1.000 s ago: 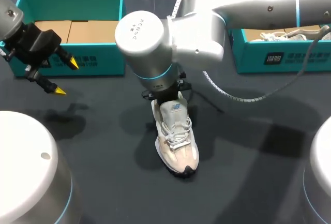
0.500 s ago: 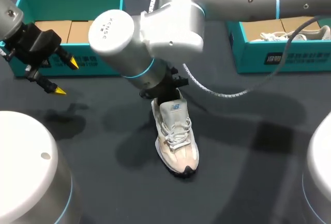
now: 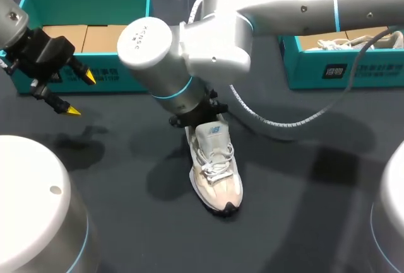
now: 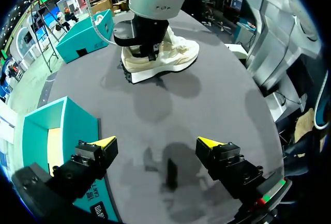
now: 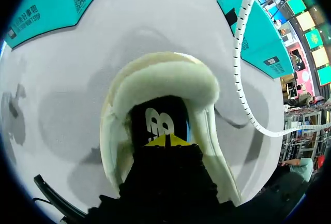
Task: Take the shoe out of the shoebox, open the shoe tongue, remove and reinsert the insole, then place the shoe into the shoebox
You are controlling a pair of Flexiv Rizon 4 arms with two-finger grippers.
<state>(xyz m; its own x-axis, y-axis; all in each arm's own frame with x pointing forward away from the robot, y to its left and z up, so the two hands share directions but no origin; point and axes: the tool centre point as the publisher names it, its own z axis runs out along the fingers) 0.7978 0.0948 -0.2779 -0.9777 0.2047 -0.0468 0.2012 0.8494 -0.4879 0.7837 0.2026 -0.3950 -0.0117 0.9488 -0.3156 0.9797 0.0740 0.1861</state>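
Observation:
A cream sneaker (image 3: 216,171) stands upright on the dark table, toe toward the near edge. My right arm (image 3: 170,58) comes across from the right and hangs over the heel. In the right wrist view its gripper (image 5: 166,140) is shut, yellow tips together inside the shoe's padded collar (image 5: 160,81), right over the black insole (image 5: 158,120). Whether the tips pinch anything is hidden. My left gripper (image 3: 68,91) hovers open and empty in front of the left teal shoebox (image 3: 120,77). From the left wrist, the sneaker (image 4: 176,56) lies well ahead of the open gripper (image 4: 156,142).
A second teal shoebox (image 3: 353,68) at the back right holds another light shoe (image 3: 353,40). The right arm's cable (image 3: 284,118) loops over the table behind the sneaker. Two white round arm bases (image 3: 31,210) fill the near corners.
The right arm's big wrist joint has swung leftward over the shoe while its gripper stayed at the heel. The sneaker and the left arm have not moved.

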